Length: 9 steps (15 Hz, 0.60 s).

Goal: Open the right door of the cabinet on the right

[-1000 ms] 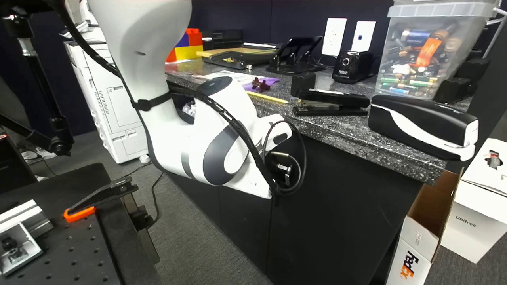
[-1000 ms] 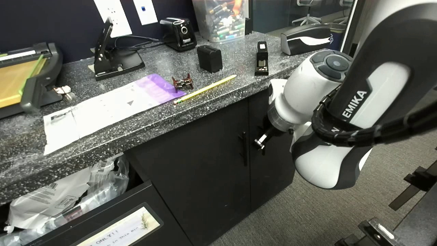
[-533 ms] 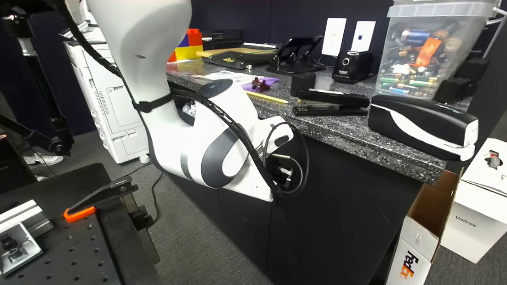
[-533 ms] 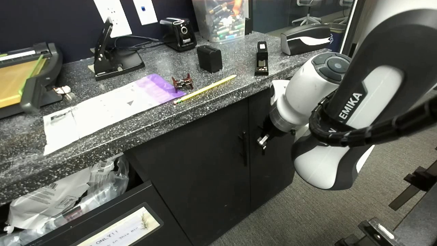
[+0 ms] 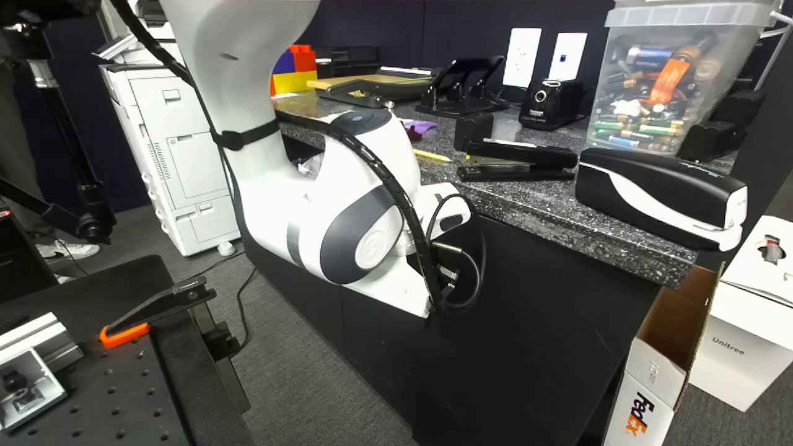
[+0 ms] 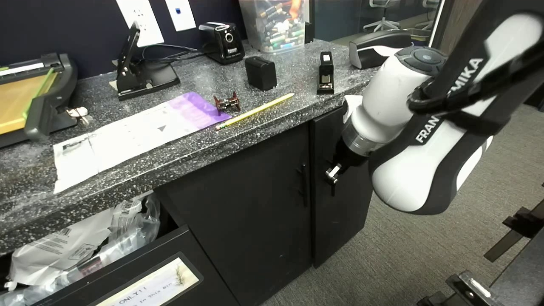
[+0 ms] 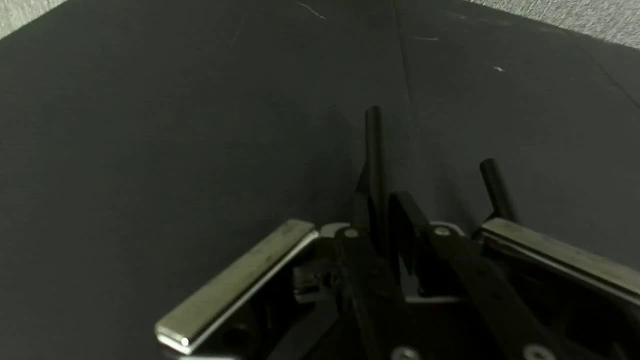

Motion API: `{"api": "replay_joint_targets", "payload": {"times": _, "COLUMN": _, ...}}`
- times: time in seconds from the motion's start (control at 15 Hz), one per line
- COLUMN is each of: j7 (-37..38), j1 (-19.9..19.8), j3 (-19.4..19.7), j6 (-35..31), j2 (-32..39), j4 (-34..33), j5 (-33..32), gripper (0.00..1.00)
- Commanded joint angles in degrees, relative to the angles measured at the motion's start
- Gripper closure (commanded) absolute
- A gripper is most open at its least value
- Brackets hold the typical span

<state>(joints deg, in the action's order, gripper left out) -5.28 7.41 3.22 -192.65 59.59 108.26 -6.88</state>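
2 cab drs, 2 hndls, 2 wall plts, 1 pencil

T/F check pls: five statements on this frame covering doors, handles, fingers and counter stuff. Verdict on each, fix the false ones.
1. The fingers hold the right door's handle. True.
2. Both doors are shut flush. False: the right door stands slightly ajar, its edge out from the left door.
3. The yellow pencil lies on the speckled countertop. True.
4. Both handles are between the fingers. False: the left door's handle stands outside them.
5. A clear plastic tub of batteries stands on the speckled countertop. True.
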Motion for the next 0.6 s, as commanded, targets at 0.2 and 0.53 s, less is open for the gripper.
{"api": "replay_joint_targets", "payload": {"times": 0.2, "j7": -1.28, "j1": -8.9, "j3": -11.22, "j6": 2.88, "j2": -10.52, "j4": 18.15, "j5": -3.19, "gripper": 0.95}}
{"api": "replay_joint_targets", "payload": {"times": 0.53, "j7": -2.22, "j1": -14.03, "j3": -13.27, "j6": 4.95, "j2": -14.83, "j4": 25.3, "j5": -3.16, "gripper": 0.95}}
